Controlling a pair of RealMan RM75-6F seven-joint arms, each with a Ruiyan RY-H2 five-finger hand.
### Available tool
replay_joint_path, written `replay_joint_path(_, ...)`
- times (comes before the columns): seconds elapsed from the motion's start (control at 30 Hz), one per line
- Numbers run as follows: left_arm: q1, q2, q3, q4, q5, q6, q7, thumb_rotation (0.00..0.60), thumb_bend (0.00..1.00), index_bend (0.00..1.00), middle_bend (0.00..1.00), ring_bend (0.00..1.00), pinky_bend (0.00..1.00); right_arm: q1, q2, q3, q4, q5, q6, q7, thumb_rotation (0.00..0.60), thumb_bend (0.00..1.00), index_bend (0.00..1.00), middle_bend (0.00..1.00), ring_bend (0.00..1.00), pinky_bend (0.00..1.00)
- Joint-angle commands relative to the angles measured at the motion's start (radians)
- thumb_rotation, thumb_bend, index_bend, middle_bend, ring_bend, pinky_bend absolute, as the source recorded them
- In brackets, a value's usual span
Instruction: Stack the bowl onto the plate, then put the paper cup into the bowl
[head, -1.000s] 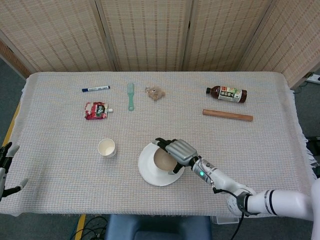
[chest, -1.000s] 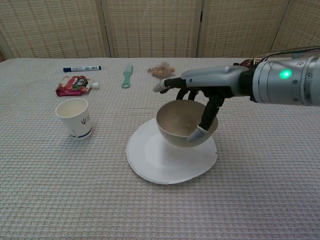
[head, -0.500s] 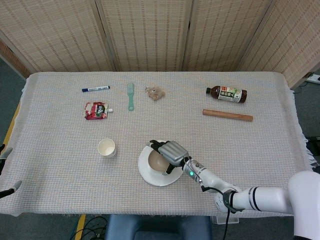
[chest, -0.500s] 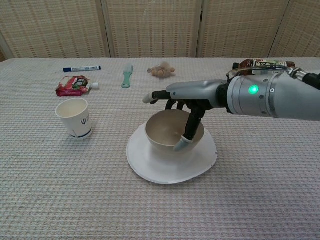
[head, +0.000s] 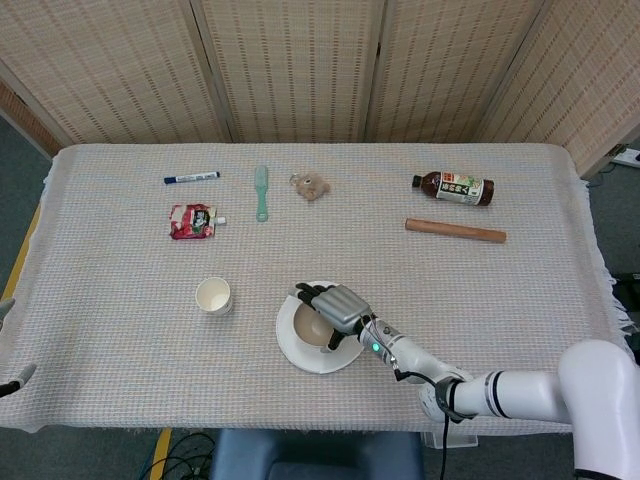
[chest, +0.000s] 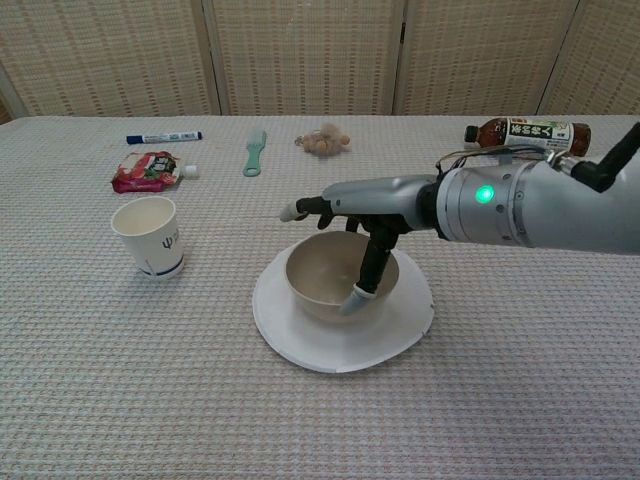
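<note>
Right now my right hand (chest: 352, 222) grips the bowl (chest: 330, 283) by its rim: the thumb runs down the outside wall on the side nearest me and the other fingers reach over the top edge. The bowl looks seated on the plate (chest: 400, 330), roughly centred, though from the chest view I cannot tell for certain whether its base bears fully on the plate or hangs just above it.

My worry is the release. If I open the fingers while they are outside the far wall, the bowl could tip or drag off-centre, and the light plate could slide with it. Pulling the arm back toward me before the thumb clears would do the same. I judge that a clean let-go needs the fingers spread first, then a straight lift.

The forearm comes in low from my side of the table, nearly level, palm down over the bowl, wrist straight.

Outward from the hand, the paper cup (chest: 150, 235) stands upright to its left, apart from the plate. A careless sweep toward it could knock it over, since it is empty and light.

My left hand (head: 8, 345) barely shows at the table's edge, far to the left, and I cannot tell its state.
</note>
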Motion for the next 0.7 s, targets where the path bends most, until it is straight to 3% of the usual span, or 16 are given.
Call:
replay_joint_path(0.03,0.000,0.000,0.000,0.000,0.001,-0.001,-0.001,0.600,0.26,0.00,0.00,0.00,0.15,0.007,0.007,0.000,-0.004,0.002,-0.011,0.008,0.600,0.06,0.00,0.00,0.02,0.31)
replay_joint_path(0.2,-0.001,0.004,-0.003,-0.002,-0.003,-0.005,-0.002,0.600,0.26,0.00,0.00,0.00,0.15,0.009,0.030,-0.002,-0.030,-0.005,0.000,0.009,0.600,0.05,0.00,0.00,0.00,0.22)
replay_joint_path(0.57,-0.002,0.005,-0.007,-0.013,-0.002,-0.006,0.009,0.600,0.26,0.00,0.00,0.00,0.15,0.013,0.061,-0.025,-0.069,0.004,0.027,-0.017,0.600,0.05,0.00,0.00,0.00,0.20)
replay_joint_path(0.7,-0.002,0.006,-0.008,-0.014,-0.001,-0.005,0.009,0.600,0.26,0.00,0.00,0.00,0.15,0.018,0.062,-0.028,-0.068,0.009,0.021,-0.015,0.600,0.04,0.00,0.00,0.00,0.06)
